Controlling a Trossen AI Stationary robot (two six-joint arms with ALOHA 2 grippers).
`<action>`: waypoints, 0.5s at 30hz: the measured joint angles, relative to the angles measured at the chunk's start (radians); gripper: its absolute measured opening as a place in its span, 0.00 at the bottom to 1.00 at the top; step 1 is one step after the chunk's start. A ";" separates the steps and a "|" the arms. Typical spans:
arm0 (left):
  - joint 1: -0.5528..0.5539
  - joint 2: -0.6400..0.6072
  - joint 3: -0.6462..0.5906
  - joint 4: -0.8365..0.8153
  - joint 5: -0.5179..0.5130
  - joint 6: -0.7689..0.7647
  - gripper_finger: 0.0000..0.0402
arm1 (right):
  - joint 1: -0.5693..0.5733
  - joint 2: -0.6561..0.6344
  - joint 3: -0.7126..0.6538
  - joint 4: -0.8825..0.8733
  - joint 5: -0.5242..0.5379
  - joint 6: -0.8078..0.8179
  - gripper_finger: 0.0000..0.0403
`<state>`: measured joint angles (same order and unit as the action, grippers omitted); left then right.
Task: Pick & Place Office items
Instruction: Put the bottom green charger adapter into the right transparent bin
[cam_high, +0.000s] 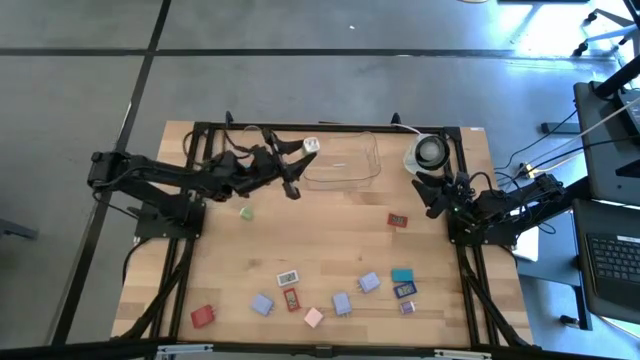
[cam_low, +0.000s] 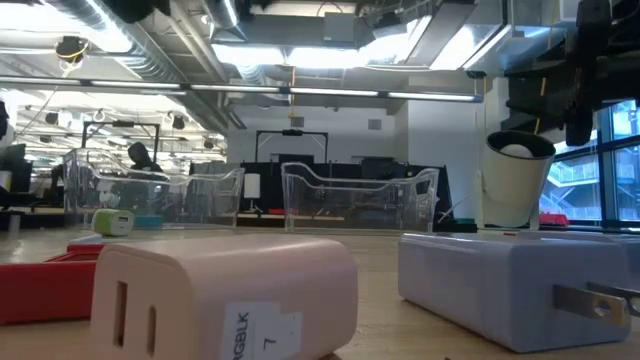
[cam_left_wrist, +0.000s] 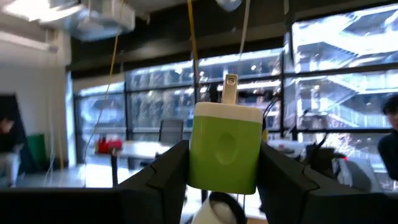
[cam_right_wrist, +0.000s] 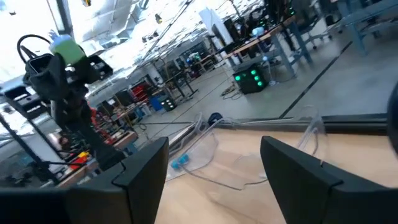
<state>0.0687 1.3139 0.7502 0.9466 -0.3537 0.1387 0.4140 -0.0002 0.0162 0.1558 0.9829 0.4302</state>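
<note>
My left gripper (cam_high: 305, 150) is shut on a green block with a white top and metal prongs (cam_left_wrist: 225, 149). It hovers at the left end of the clear tray (cam_high: 345, 162); the right wrist view shows that block (cam_right_wrist: 64, 45) high above the table. My right gripper (cam_right_wrist: 214, 180) is open and empty at the table's right edge (cam_high: 433, 190), just near of the round white object (cam_high: 428, 152). Other office items lie flat on the wood: a green one (cam_high: 246, 212), a red one (cam_high: 398, 220), and several lavender, teal, white, red and pink ones toward the near edge (cam_high: 341, 303). My left gripper pinches the green block between its two fingers (cam_left_wrist: 166, 177), one on each of the two opposite sides of the green body (cam_left_wrist: 200, 163). The white top and the prongs (cam_left_wrist: 230, 90) stick out beyond the fingertips. The block is lifted clear of table and tray.
The pink block (cam_low: 220, 290) and a lavender block (cam_low: 510, 280) fill the low view's foreground, with a red one (cam_low: 40, 290) beside them. Clear trays (cam_low: 360, 195) stand along the far edge. Bare wood lies in the table's middle (cam_high: 320, 230). A black frame rims the table (cam_high: 200, 128).
</note>
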 joint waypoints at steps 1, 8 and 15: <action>0.012 0.023 0.000 0.000 -0.011 -0.035 0.39 | -0.002 0.000 0.000 0.000 0.008 0.000 0.64; 0.103 0.243 0.059 -0.014 -0.020 -0.287 0.39 | -0.033 0.000 0.000 -0.001 0.015 0.000 0.64; 0.172 0.440 0.321 -0.392 0.158 -0.312 0.38 | -0.067 0.000 0.000 -0.008 0.042 0.003 0.64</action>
<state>0.2403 1.7542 1.0712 0.5542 -0.1961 -0.1730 0.3470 -0.0002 0.0165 0.1482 1.0247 0.4335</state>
